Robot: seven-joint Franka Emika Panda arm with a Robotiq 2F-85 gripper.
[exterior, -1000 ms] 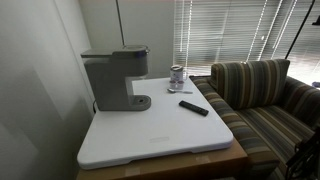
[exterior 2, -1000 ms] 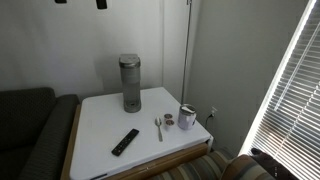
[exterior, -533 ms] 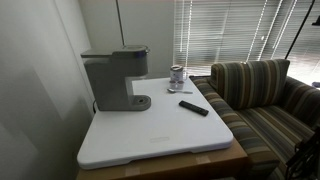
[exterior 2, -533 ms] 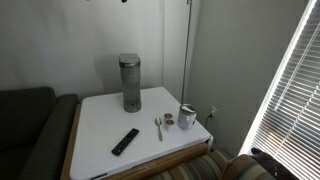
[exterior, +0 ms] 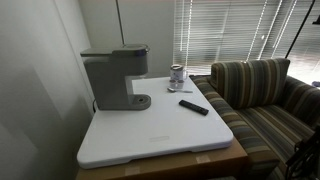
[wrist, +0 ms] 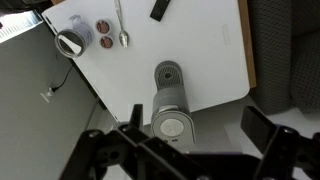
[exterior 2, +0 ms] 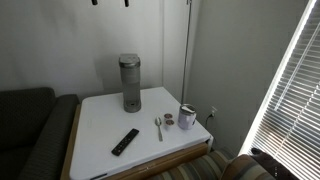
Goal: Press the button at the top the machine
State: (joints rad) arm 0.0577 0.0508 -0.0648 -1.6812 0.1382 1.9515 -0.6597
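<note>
The grey machine (exterior: 115,78) stands at the back of the white table (exterior: 160,135); it also shows in an exterior view (exterior 2: 130,82). In the wrist view I look straight down on the machine (wrist: 170,100), and its round top with the button (wrist: 173,126) lies just left of the middle between my fingers. My gripper (wrist: 200,135) is open and empty, high above the machine. Only its dark fingertips (exterior 2: 126,3) show at the top edge of an exterior view.
A black remote (exterior: 194,107) (exterior 2: 125,141) lies toward the table's front. A mug, a spoon (exterior 2: 158,127) and two small coffee pods sit near one corner. A striped sofa (exterior: 265,95) and a dark couch (exterior 2: 25,130) flank the table.
My fingertips at the top edge of the exterior view have shifted to the right, to above the machine. Nothing on the table has moved.
</note>
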